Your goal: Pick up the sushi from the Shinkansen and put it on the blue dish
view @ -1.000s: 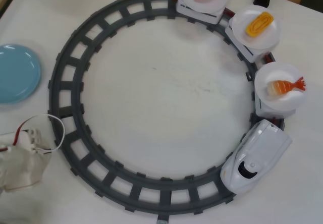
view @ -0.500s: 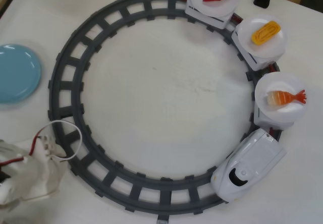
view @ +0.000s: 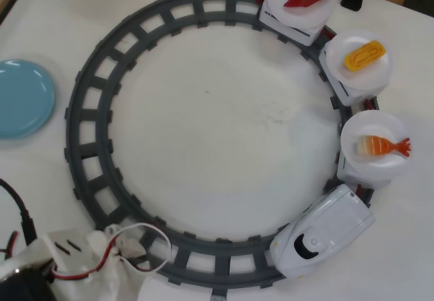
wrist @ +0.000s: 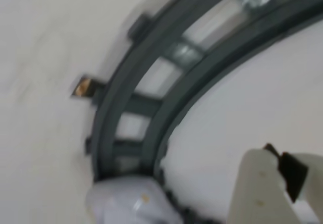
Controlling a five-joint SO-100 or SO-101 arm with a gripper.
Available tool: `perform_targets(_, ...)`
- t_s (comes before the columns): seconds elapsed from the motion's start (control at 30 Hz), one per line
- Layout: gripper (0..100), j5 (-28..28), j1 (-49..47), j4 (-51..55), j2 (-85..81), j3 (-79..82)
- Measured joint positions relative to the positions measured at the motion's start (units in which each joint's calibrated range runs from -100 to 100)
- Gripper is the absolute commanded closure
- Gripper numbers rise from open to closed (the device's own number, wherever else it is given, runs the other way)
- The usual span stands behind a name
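Sushi on a white plate, car just behind the Shinkansen nose, near worktop's right edge. Dish at left edge, empty. Arm at bottom-left corner, over the track, well apart from sushi. Tool at wrist view's lower right, blurred; open or closed — cannot tell. Risk: if train is rolling, a late reach misses the shrimp or knocks its plate; wiring may snag the track.
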Motion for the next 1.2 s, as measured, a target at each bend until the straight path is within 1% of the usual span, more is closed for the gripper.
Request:
perform_targets(0.17,97,0.1,4.6,0.3,6.2,-8.0)
perform_targets(0.33,97,-4.7,6.2,0.3,15.0,-17.8)
perform_targets(0.47,94,-10.2,6.3,0.3,19.6,-25.5)
perform_targets(0.63,93,-14.7,6.3,0.4,23.9,-30.5)
perform_targets(0.83,93,-15.7,6.3,0.4,28.2,-31.2)
perform_targets(1.03,93,-17.3,8.0,0.5,32.5,-37.5)
perform_targets(1.1,90,-17.5,9.2,0.8,34.1,-40.0)
perform_targets(1.2,83,-17.6,10.4,0.9,35.6,-42.2)
